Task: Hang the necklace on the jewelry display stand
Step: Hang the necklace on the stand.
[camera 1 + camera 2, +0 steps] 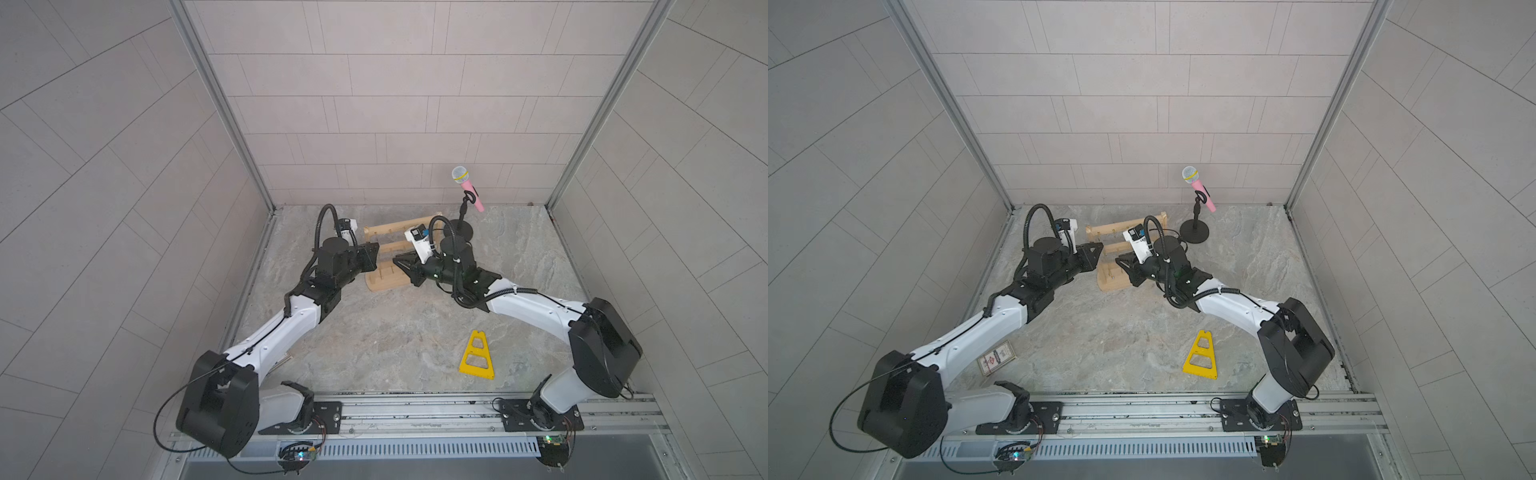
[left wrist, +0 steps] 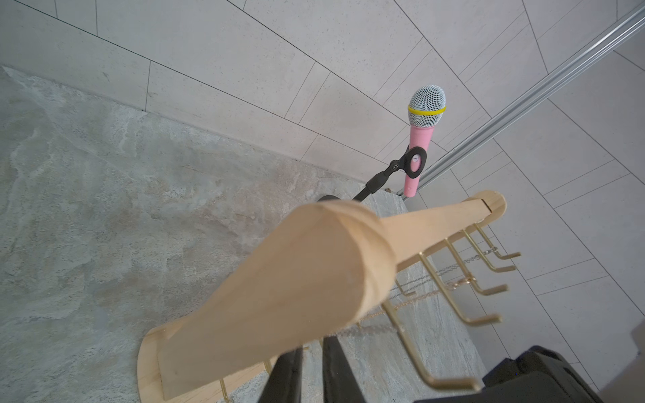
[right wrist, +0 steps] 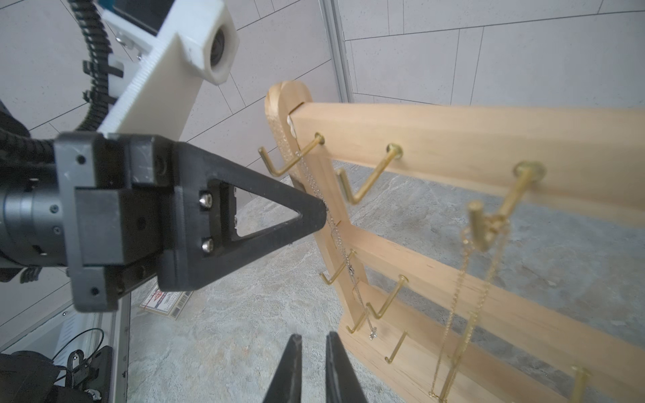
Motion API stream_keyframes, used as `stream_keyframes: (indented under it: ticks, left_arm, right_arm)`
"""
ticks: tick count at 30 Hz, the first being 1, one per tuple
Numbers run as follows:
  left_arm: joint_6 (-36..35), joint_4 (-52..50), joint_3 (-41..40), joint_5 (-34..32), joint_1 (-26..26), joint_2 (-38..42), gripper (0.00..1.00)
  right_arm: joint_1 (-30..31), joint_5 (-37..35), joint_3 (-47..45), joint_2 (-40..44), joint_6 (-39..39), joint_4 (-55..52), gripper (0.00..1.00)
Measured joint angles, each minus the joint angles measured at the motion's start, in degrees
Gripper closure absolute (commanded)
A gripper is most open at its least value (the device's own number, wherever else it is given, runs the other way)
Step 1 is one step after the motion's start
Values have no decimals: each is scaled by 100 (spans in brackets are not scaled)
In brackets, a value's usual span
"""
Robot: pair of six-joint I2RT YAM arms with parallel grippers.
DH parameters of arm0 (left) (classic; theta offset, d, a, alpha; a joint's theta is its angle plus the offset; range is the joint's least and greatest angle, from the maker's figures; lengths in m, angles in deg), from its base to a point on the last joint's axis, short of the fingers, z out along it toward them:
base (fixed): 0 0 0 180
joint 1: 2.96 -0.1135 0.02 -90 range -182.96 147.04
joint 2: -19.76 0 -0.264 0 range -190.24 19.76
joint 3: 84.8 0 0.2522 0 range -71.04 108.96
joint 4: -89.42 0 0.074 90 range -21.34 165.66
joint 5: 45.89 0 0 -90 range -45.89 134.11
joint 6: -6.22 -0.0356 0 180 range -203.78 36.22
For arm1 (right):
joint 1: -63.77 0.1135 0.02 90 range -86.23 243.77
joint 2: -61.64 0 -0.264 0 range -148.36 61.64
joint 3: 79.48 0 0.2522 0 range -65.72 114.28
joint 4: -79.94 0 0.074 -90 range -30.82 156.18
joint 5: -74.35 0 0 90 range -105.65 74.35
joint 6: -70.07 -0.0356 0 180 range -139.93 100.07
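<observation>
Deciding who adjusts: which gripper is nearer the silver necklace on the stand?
Left. The left gripper has its tip right at the silver necklace on the jewelry display stand; the right gripper is back from it.

Pale wooden jewelry display stand (image 1: 388, 280) mostly hidden by black arm wrists (image 1: 440, 266) in both top views, cut off by right wrist view's edge.

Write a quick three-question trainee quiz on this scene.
1. True or false: the stand lies flat on its side.
2. The mic handle is: A) pink B) blue C) green.
3. Which gripper's tip is right beside the silver chain on the stand?
Key: 1 false, it stands upright; 2 A; 3 the left gripper.
</observation>
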Motion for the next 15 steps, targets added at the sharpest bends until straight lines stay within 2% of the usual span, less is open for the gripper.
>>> stream_keyframes:
  ticks: [15]
  left_arm:
    - [-249,-85,33,-389,170,-55,79]
  right_arm:
    - [0,0,0,0,0,0,83]
